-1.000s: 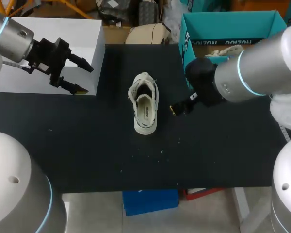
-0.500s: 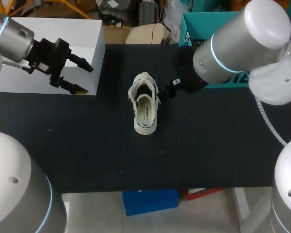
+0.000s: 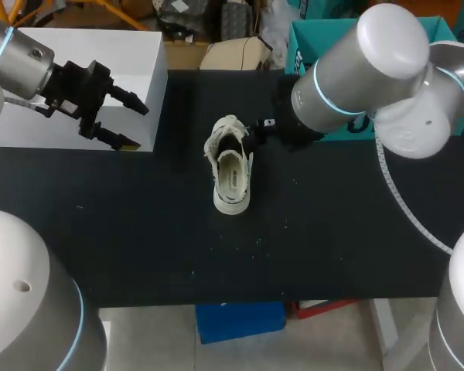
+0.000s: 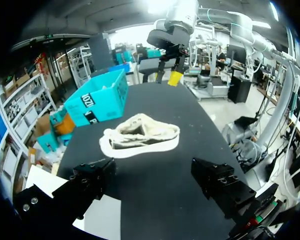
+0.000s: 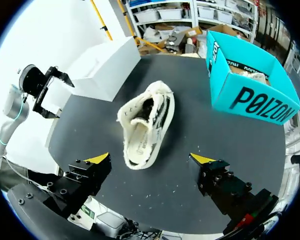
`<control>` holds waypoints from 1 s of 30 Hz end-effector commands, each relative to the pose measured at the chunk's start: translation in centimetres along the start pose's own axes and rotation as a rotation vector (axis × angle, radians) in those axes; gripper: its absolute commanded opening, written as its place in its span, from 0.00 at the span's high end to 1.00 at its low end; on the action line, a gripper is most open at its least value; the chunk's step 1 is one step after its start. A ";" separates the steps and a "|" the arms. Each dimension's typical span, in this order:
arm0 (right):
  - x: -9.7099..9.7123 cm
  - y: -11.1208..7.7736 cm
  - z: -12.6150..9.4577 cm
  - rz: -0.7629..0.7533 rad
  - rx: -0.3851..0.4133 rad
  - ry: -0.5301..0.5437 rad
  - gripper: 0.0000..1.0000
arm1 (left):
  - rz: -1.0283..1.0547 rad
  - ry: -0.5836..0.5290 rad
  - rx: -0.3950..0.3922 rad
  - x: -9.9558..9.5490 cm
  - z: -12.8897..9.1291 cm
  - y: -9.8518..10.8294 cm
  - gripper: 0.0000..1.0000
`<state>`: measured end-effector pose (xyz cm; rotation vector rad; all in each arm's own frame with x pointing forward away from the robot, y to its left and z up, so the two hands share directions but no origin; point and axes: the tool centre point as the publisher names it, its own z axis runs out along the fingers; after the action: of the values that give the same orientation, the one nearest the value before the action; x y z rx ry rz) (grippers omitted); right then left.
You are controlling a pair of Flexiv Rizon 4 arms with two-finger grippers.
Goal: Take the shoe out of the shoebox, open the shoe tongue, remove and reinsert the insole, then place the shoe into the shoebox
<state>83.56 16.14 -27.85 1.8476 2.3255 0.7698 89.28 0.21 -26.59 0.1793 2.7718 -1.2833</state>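
From the head view, the cream-white low-top shoe (image 3: 232, 171) lies on its sole on the black table (image 3: 139, 247), out of the teal cardboard shoebox (image 3: 296, 48). We judge it sits mid-table so both arms can get at its tongue and insole. Our right gripper (image 3: 256, 132) hangs just beside the shoe's collar, on the shoebox side. Its fingers are too dark against the arm here to tell their spread. Our left gripper (image 3: 136, 124) is parked well apart, over the corner of the plain white box (image 3: 85, 54), fingers spread on nothing. We take it to be waiting out of the way.

In the left wrist view, the shoe lies on the table ahead of the spread black fingers (image 4: 92, 177), well clear of both, its side turned toward them. The right gripper hangs beyond it.

In the right wrist view, the yellow-tipped fingers (image 5: 99, 159) stand wide apart and hold nothing. The shoe lies ahead of them and in line with the gap, its heel end nearest, touching neither finger. The shoebox stands off beside and beyond the shoe.
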 end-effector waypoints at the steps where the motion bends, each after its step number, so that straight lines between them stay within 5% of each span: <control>1: 1.3 1.8 3.7 0.000 0.027 -0.010 0.03 | -0.001 -0.004 -0.004 0.1 0.1 0.0 0.00; 4: 1.4 2.6 4.6 0.007 0.029 -0.010 0.41 | -0.001 -0.004 -0.004 0.1 0.1 0.0 0.00; 5: 1.2 2.8 5.0 0.007 0.033 -0.011 0.35 | -0.001 -0.004 -0.004 0.1 0.1 0.0 0.00; 8: 1.1 3.3 6.2 0.014 0.048 -0.007 0.44 | -0.001 -0.004 -0.004 0.1 0.1 0.0 0.00; 15: 0.7 4.1 8.5 0.026 0.079 -0.011 0.31 | -0.001 -0.004 -0.004 0.1 0.1 0.0 0.00; 22: 0.1 4.4 10.3 0.030 0.107 -0.008 0.50 | -0.001 -0.004 -0.004 0.1 0.1 0.0 0.00; 30: -1.3 4.1 11.8 0.042 0.138 -0.024 0.55 | -0.001 -0.004 -0.004 0.1 0.1 0.0 0.00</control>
<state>91.26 19.31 -35.90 1.9506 2.3781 0.6011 89.28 0.20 -26.60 0.1794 2.7718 -1.2834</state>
